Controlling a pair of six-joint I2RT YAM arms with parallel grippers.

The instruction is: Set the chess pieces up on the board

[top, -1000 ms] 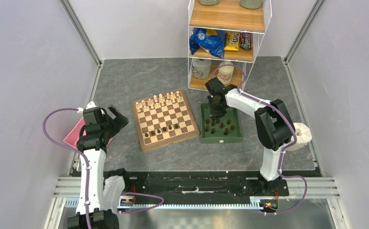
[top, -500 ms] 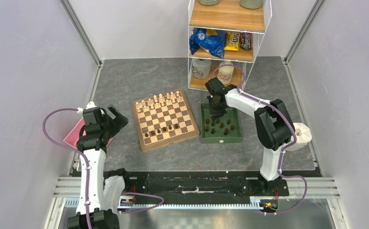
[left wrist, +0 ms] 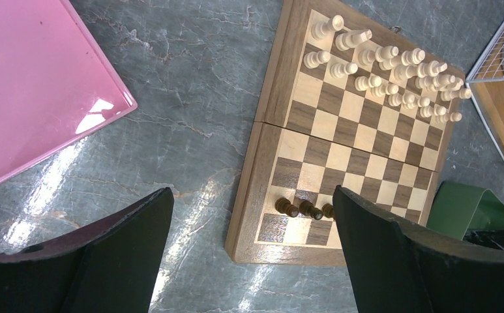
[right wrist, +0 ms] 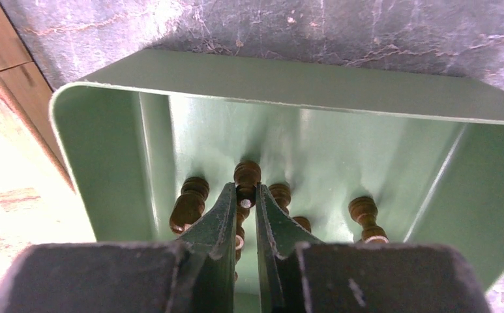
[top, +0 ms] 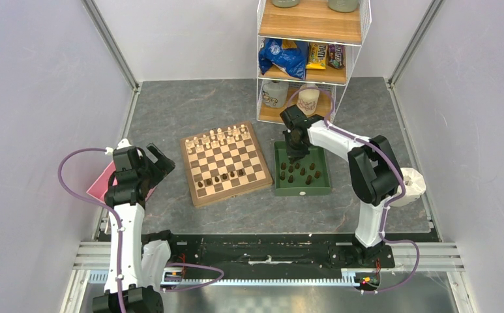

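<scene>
Chess piece (right wrist: 247, 173), dark brown, clamped between the tips of the right gripper (right wrist: 244, 195), inside the green tray (right wrist: 314, 81) — other dark pieces (right wrist: 189, 203) just beside the fingers. Left gripper (left wrist: 250, 195) spread wide, holding nothing — board (left wrist: 268, 98) beneath and ahead of it.

The grey, marble-veined table (top: 171, 111) carries five things directly. The board (top: 233, 192) lies near the middle, turned slightly askew to the table edges. Just beside it on the right, apart by a narrow strip of bare stone, sits a dark-green tray (top: 303, 191). A pink tray (top: 98, 188) lies at the left edge, partly under the left arm. A wire shelf rack (top: 311, 23) stands against the far edge, right of centre. A white roll-like object (top: 413, 184), too small to identify, rests at the right edge.
</scene>
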